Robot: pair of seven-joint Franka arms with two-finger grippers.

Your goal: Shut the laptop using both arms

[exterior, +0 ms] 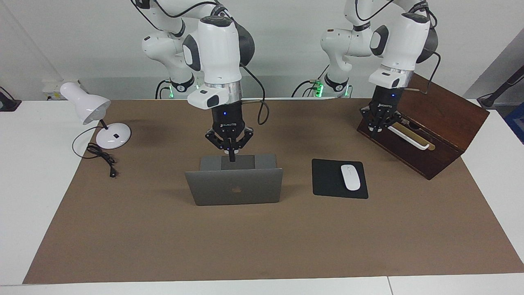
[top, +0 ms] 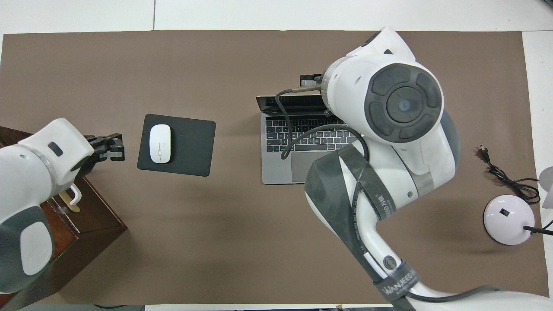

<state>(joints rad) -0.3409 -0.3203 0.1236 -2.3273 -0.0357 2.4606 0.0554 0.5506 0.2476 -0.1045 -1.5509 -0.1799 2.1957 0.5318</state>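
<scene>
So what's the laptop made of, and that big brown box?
The laptop looks like metal: smooth, matte silver-grey with thin, crisp edges. The brown box looks like dark wood with a slight shine, though grain is hard to make out; its handle is white, maybe plastic.

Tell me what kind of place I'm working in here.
Probably a robotics lab staged as a desk: an open laptop, a mouse on its pad and a desk lamp sit on a brown mat against bare white walls.
</scene>
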